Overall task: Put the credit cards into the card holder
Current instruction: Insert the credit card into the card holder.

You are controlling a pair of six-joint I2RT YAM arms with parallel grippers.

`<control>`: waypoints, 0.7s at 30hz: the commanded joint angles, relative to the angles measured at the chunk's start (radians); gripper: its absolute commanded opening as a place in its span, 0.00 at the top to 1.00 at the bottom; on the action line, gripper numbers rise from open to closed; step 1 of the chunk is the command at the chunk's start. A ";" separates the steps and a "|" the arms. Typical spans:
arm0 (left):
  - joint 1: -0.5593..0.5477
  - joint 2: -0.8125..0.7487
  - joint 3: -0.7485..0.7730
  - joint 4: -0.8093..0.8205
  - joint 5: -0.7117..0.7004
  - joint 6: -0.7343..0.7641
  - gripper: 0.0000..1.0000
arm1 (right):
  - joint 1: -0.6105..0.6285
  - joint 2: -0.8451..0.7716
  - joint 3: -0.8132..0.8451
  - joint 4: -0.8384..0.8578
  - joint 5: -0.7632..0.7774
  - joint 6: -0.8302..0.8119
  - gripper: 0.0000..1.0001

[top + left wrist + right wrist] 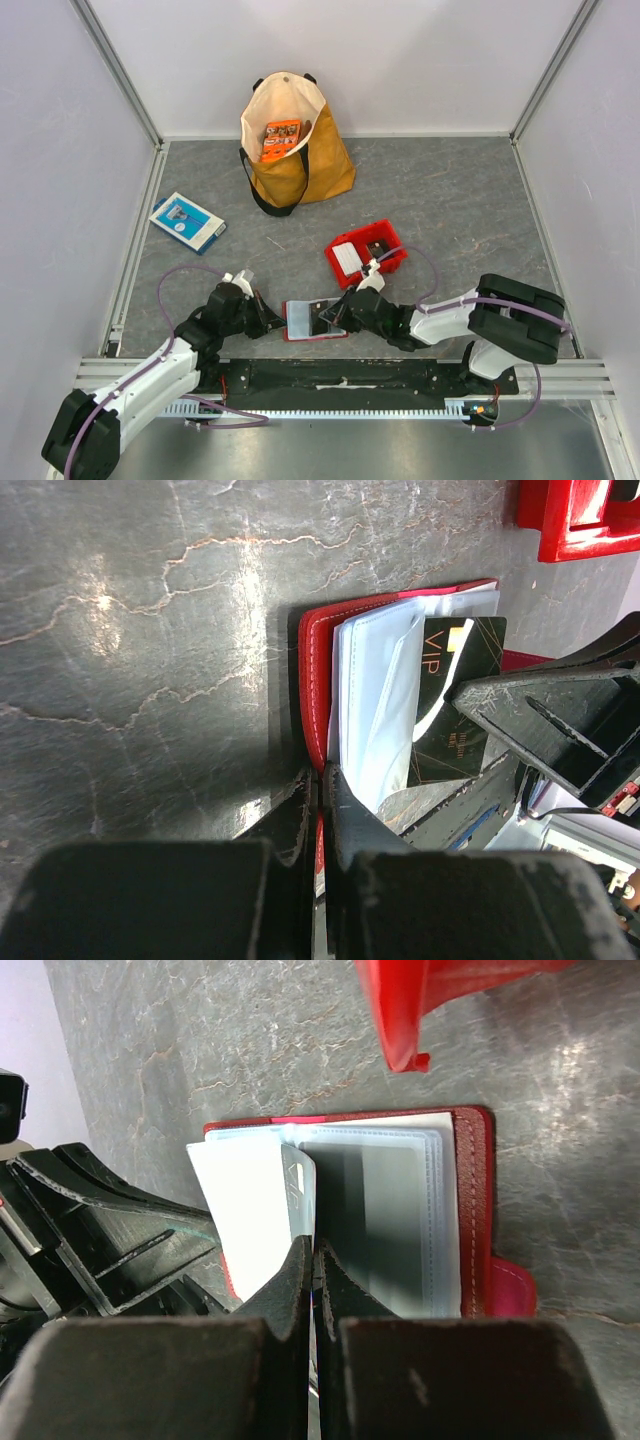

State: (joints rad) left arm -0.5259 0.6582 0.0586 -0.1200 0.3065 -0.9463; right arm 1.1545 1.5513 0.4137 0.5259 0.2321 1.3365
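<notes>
The red card holder point(300, 331) lies open on the table between my two grippers, its clear inner pockets point(400, 1215) facing up. My left gripper point(322, 780) is shut on the holder's red left edge point(312, 680). A dark credit card point(455, 705) marked VIP stands on edge among the pocket leaves, and my right gripper point(316, 1250) is shut on it. In the right wrist view the card shows only as a thin grey sliver point(302, 1195) beside a white leaf point(250, 1220). A whitish card point(346, 259) lies in the red bin.
The red plastic bin point(392, 262) sits just behind the holder, close to my right gripper point(338, 312). A tan tote bag point(300, 165) holding an orange packet point(281, 138) stands at the back. A blue-and-white flat box point(187, 221) lies at the left.
</notes>
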 commanded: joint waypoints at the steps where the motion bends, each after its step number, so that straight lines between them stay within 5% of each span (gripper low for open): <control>1: 0.000 -0.002 -0.002 0.013 -0.009 -0.026 0.98 | 0.011 0.065 0.016 -0.049 -0.054 -0.016 1.00; 13: 0.000 0.001 -0.005 0.019 -0.006 -0.023 0.98 | 0.011 0.162 0.083 -0.006 -0.163 -0.046 0.99; 17: -0.002 0.000 -0.003 0.014 -0.006 -0.022 0.98 | 0.011 0.121 0.103 -0.087 -0.123 -0.086 0.88; 21: 0.000 -0.011 -0.002 0.005 -0.004 -0.020 0.98 | 0.011 0.020 0.157 -0.285 -0.013 -0.158 0.62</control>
State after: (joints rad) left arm -0.5259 0.6582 0.0586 -0.1246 0.2993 -0.9463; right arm 1.1542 1.6482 0.5175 0.5114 0.1612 1.2812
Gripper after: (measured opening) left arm 0.032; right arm 0.275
